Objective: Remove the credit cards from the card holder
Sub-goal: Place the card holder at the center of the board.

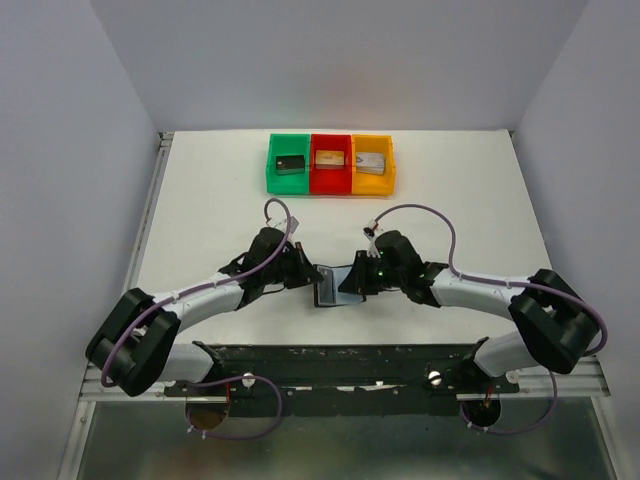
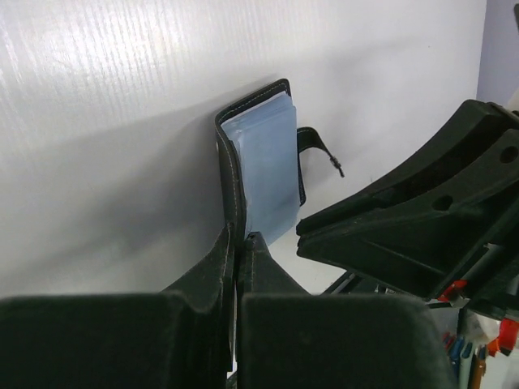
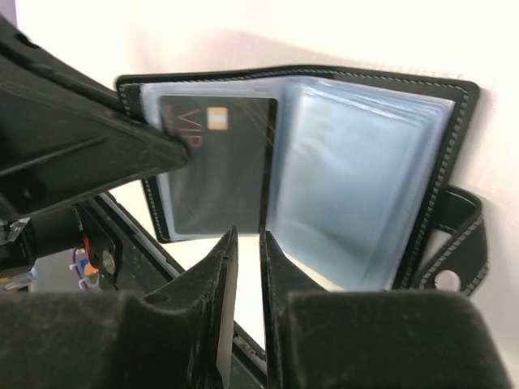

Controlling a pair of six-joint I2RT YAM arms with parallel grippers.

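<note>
Wallet (image 1: 331,286) is held open at the table's (image 1: 200,200) near middle. Its cover is clamped by the left gripper (image 2: 241,240). A black card (image 3: 215,162) is sleeved inside. The right gripper (image 3: 248,237) is nearly closed at a sleeve edge; whether it grips cannot be told.

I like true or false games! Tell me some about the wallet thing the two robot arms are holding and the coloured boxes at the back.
1. The small black bifold card holder is spread open. True.
2. The black card marked VIP lies loose outside the holder. False: it sits in a clear sleeve inside it.
3. The left gripper is shut on the holder's cover edge. True.
4. The green plastic bin stands in the middle of the row. False: the red plastic bin is in the middle, between the green one and the yellow plastic bin.
5. All three bins are empty. False: each holds a small block.
</note>
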